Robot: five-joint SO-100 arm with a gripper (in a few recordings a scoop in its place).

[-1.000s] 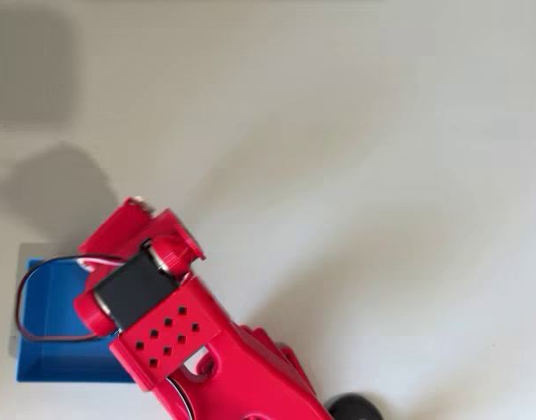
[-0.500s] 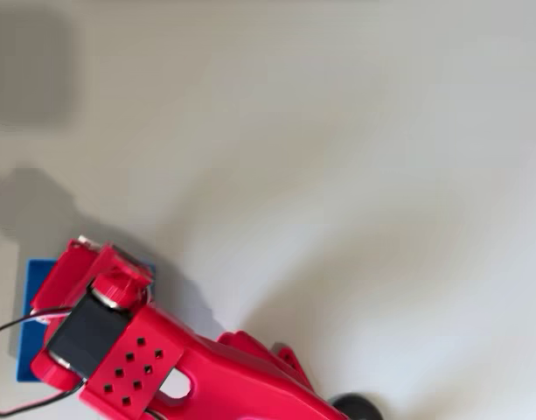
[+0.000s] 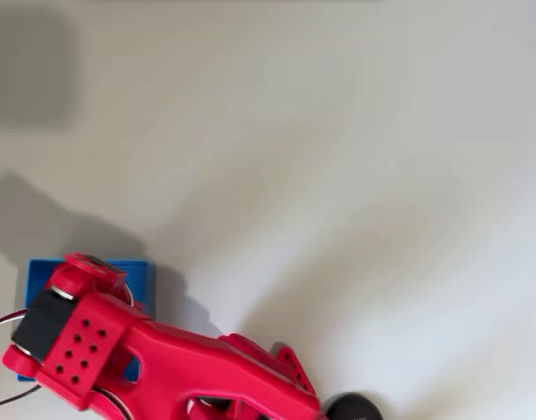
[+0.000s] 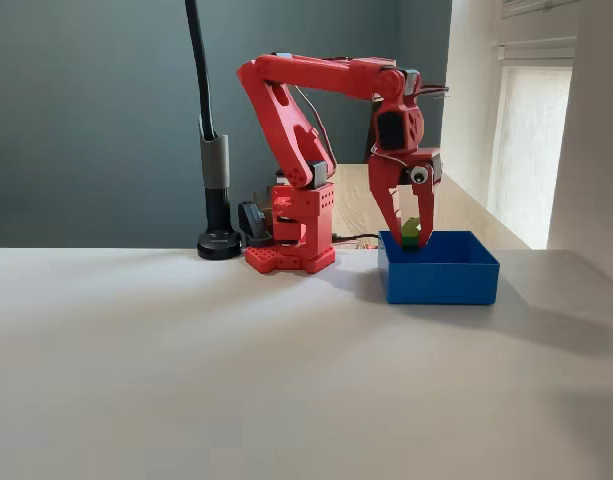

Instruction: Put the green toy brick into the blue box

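In the fixed view the red arm reaches over the blue box [image 4: 438, 270], a shallow square tray on the white table to the right of the arm's base. My gripper [image 4: 409, 243] points straight down at the box's back left part, its tips at rim height. The green toy brick [image 4: 411, 231] sits between the fingers, and the gripper is shut on it. From overhead, the arm's wrist covers most of the blue box [image 3: 136, 273], hiding the brick and the fingers.
The arm's red base [image 4: 291, 250] stands just left of the box, with a black pole on a round foot [image 4: 218, 242] beside it; that foot shows overhead as a black disc [image 3: 351, 408]. White table spreads toward the front and left.
In the overhead view the arm has swung left and toward the bottom edge, so its wrist now sits over the blue box and covers most of it.
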